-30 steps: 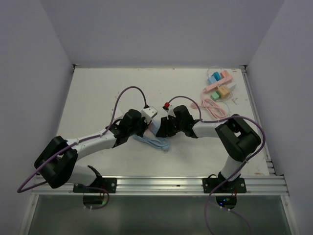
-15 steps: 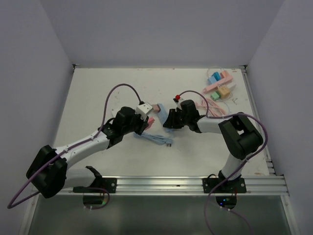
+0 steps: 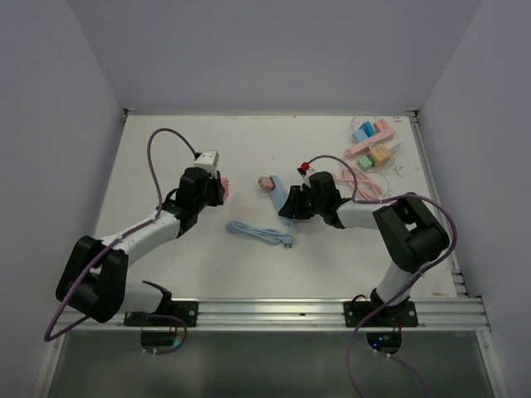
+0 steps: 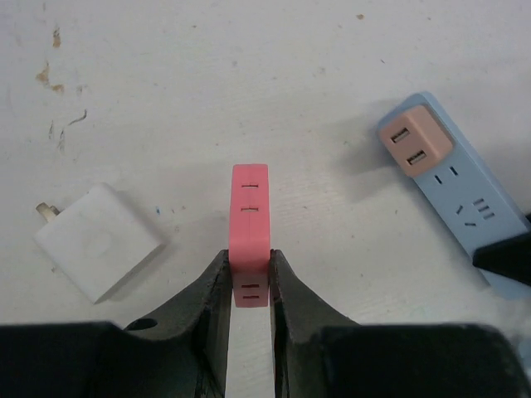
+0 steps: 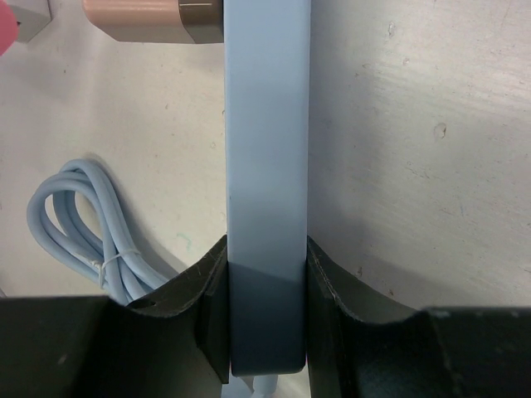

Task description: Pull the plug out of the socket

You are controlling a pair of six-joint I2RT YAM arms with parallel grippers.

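The pink plug [image 4: 250, 224] is free of the socket, and my left gripper [image 4: 250, 265] is shut on its sides well above the table. In the top view the plug [image 3: 222, 189] hangs at the left gripper [image 3: 216, 189], well to the left of the light-blue socket strip [image 3: 282, 197]. My right gripper [image 5: 267, 274] is shut on the strip [image 5: 267, 149] near its cable end. A tan adapter [image 5: 145, 21] still sits in the strip's far end, also seen in the left wrist view [image 4: 415, 141] on the strip [image 4: 460, 195].
A white charger block [image 4: 99, 240] lies on the table left of the pink plug. The strip's coiled blue cable [image 3: 261, 234] lies in front of the grippers. Pink cables and several coloured adapters [image 3: 369, 149] are heaped at the back right.
The left gripper has carried the pink plug out of the socket and away to the left. The right gripper kept hold of the blue strip and shifted slightly right.
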